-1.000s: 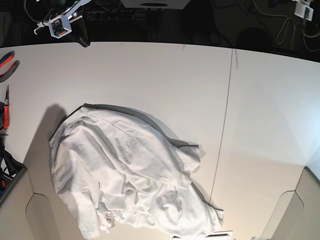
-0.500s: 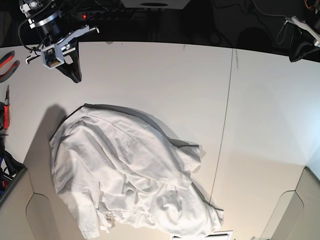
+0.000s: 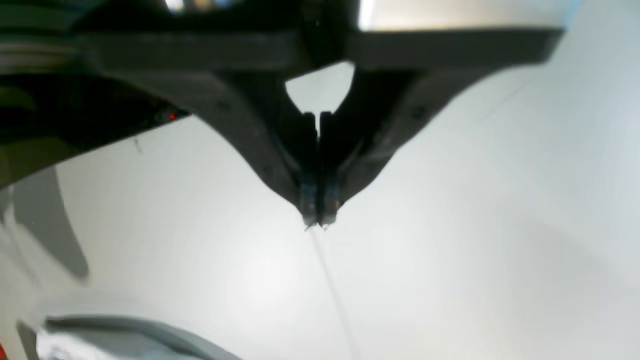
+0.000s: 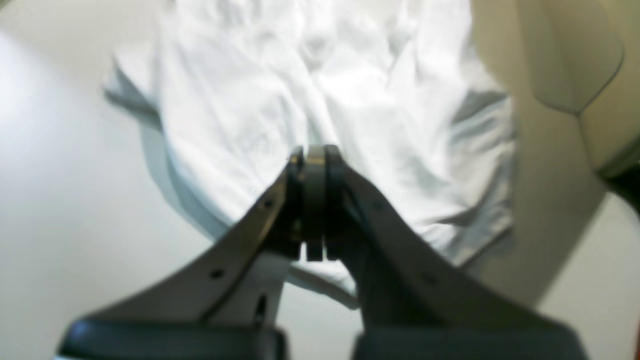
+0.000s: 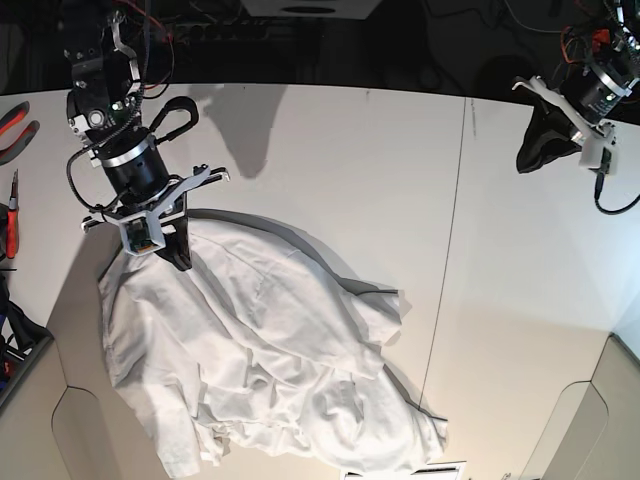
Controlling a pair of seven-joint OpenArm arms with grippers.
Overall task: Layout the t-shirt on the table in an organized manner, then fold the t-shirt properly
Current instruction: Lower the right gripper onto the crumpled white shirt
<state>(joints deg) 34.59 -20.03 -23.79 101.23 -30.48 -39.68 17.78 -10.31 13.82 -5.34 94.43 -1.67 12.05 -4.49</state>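
The white t-shirt (image 5: 260,350) lies crumpled in a wrinkled heap on the near left part of the table (image 5: 330,150). In the right wrist view the t-shirt (image 4: 350,90) fills the upper middle. My right gripper (image 5: 180,260) hangs at the heap's far left edge, its black fingers pressed together with nothing between them (image 4: 315,150). Whether it touches the cloth I cannot tell. My left gripper (image 5: 527,160) hovers over bare table at the far right, far from the shirt. It is shut and empty (image 3: 315,222), well above the table, right of the thin seam (image 3: 335,295).
Red-handled pliers (image 5: 15,125) and a red screwdriver (image 5: 12,225) lie at the left edge. A dark seam (image 5: 450,260) runs across the tabletop right of the shirt. Rounded cut-outs sit at the near left (image 5: 90,440) and near right (image 5: 580,430) corners. Cables crowd the dark strip behind.
My right arm has swung from the table's far left corner down to the shirt's far left edge. My left arm has come into view at the far right. The shirt has not moved.
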